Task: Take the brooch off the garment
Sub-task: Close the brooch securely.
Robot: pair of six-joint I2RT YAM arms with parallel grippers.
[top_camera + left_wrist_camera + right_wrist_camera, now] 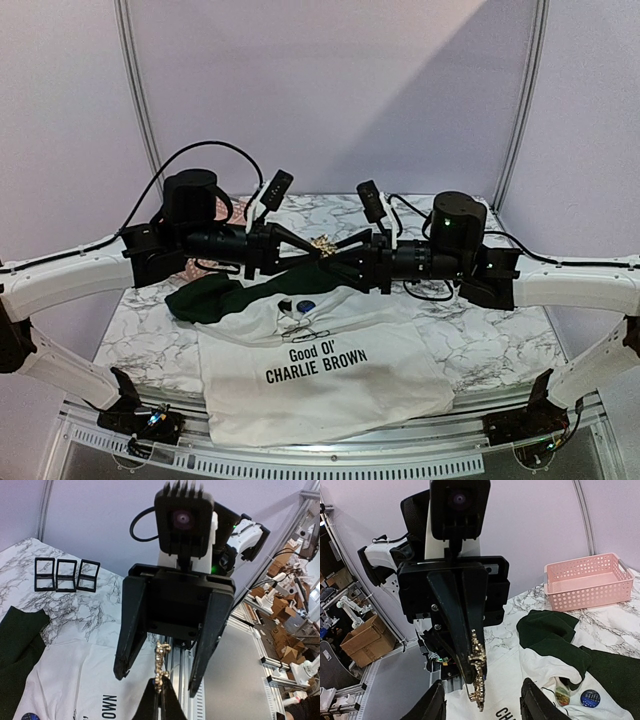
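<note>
1. Right wrist view: left gripper (469,675) is clamped closed on the ornate gold brooch (478,672), held above the white T-shirt with dark green sleeves (330,400).
2. Right gripper (158,677) stands partly open, its jaws either side of the brooch and clear of it.
3. T-shirt lies on the marble table (500,350).

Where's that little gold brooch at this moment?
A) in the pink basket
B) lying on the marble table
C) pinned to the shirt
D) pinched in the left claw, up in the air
D: the left claw is shut on the gold brooch, up in the air above the shirt.
</note>
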